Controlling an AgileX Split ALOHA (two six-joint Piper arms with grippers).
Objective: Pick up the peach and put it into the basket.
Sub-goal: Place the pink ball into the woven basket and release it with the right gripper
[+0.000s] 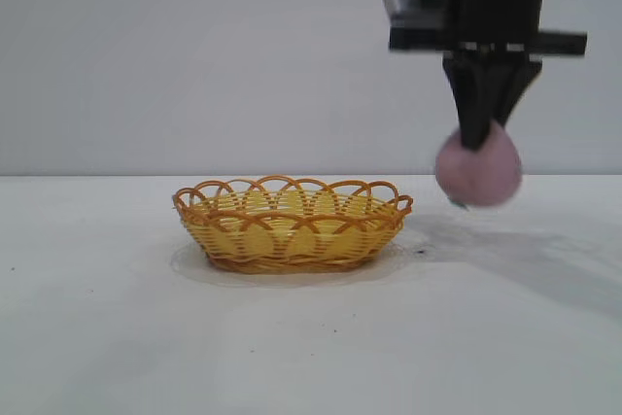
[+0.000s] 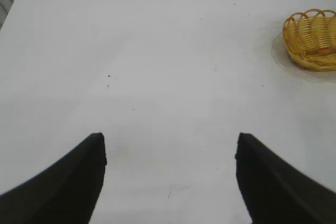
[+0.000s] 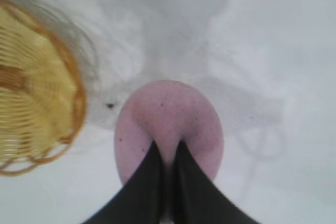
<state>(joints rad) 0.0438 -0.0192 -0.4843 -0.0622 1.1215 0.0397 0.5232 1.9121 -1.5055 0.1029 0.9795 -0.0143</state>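
The peach [image 1: 478, 174], a dusty pink rounded lump, hangs above the white table to the right of the basket, pinched at its top by my right gripper [image 1: 476, 138]. In the right wrist view the gripper [image 3: 168, 148] is shut on the peach [image 3: 168, 114], its two fingers squeezed close together into it. The yellow woven basket [image 1: 292, 225] with an orange-brown looped rim sits on the table at centre and holds nothing; it also shows in the right wrist view [image 3: 31, 87] and the left wrist view [image 2: 312, 40]. My left gripper [image 2: 169, 145] is open and empty over bare table, far from the basket.
The white table [image 1: 311, 337] carries only a few small dark specks near the basket. A plain pale wall stands behind it.
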